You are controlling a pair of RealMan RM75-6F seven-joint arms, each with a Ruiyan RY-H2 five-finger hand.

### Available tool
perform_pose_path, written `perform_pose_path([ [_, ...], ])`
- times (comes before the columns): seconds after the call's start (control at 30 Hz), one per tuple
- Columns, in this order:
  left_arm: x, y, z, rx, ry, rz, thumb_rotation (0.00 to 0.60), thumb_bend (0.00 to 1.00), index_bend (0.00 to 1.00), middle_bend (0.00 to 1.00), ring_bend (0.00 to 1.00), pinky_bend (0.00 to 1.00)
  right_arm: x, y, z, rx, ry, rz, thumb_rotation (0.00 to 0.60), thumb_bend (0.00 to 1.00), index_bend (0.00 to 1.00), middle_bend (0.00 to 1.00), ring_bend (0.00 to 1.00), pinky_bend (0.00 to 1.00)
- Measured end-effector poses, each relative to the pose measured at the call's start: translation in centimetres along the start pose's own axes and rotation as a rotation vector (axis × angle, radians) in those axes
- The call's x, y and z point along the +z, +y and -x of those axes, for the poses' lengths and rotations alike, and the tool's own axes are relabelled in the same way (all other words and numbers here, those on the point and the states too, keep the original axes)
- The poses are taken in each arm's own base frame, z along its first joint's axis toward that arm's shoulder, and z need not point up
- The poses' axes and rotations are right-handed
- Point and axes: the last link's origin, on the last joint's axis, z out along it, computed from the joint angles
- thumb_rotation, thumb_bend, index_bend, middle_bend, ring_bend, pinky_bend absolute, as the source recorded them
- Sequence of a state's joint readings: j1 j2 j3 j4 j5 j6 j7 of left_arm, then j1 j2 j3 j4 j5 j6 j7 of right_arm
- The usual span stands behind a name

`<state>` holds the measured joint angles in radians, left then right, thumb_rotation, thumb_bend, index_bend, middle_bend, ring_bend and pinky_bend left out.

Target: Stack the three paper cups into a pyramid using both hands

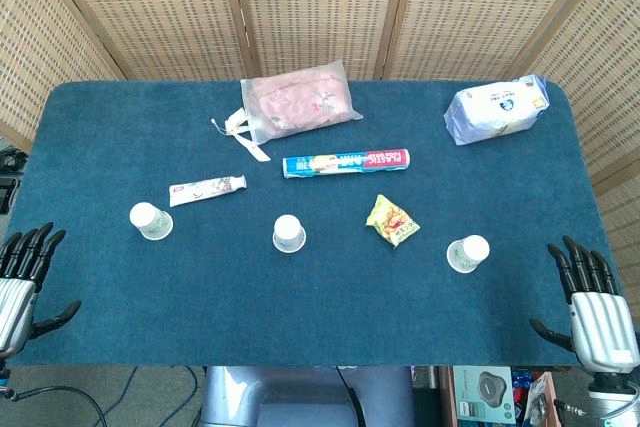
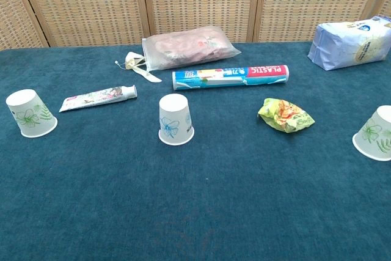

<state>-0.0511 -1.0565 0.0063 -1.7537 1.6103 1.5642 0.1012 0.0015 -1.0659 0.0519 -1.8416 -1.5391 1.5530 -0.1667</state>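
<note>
Three white paper cups with flower prints stand upside down in a row on the blue table. The left cup, the middle cup and the right cup are well apart from one another. My left hand hovers at the table's near left corner, fingers spread, holding nothing. At the near right corner my right hand is likewise spread and empty. Neither hand shows in the chest view.
Behind the cups lie a toothpaste tube, a plastic-wrap box, a yellow snack packet, a pink pouch and a tissue pack. A wicker screen stands behind the table.
</note>
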Motion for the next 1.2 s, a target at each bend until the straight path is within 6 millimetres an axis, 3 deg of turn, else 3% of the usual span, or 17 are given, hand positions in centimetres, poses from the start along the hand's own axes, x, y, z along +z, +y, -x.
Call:
perform_pose_path([
  [0.2, 0.1, -0.2, -0.1, -0.008, -0.004, 0.0, 0.6, 0.22, 0.0, 0.0, 0.0, 0.0, 0.4, -0.1, 0.3, -0.015, -0.003, -0.004, 0.6, 0.04, 0.0, 0.01, 0.0, 0.0],
  [0.3, 0.3, -0.1, -0.1, -0.006, -0.006, 0.008, 0.6, 0.22, 0.0, 0.0, 0.0, 0.0, 1.5, -0.5, 0.8, -0.026, -0.014, -0.038, 0.6, 0.04, 0.03, 0.04, 0.0, 0.0],
  [0.43, 0.5, 0.1, 0.1, 0.006, -0.017, 0.019, 0.6, 0.22, 0.0, 0.0, 0.0, 0.0, 4.0, -0.9, 2.3, -0.043, -0.082, -0.101, 0.6, 0.04, 0.07, 0.08, 0.0, 0.01],
  [0.57, 0.7, 0.3, 0.4, 0.016, -0.03, 0.016, 0.6, 0.22, 0.0, 0.0, 0.0, 0.0, 7.2, -1.3, 4.1, -0.031, -0.182, -0.151, 0.6, 0.04, 0.14, 0.17, 0.06, 0.16],
  [0.77, 1.5, 0.0, 0.7, 0.013, -0.047, -0.007, 0.6, 0.22, 0.0, 0.0, 0.0, 0.0, 11.7, -1.6, 6.1, -0.039, -0.268, -0.181, 0.6, 0.1, 0.19, 0.24, 0.14, 0.24],
  [1.2, 2.2, -0.4, 0.7, 0.013, -0.052, -0.041, 0.6, 0.22, 0.0, 0.0, 0.0, 0.0, 14.1, -1.6, 9.7, -0.05, -0.362, -0.158, 0.6, 0.25, 0.34, 0.42, 0.32, 0.4],
])
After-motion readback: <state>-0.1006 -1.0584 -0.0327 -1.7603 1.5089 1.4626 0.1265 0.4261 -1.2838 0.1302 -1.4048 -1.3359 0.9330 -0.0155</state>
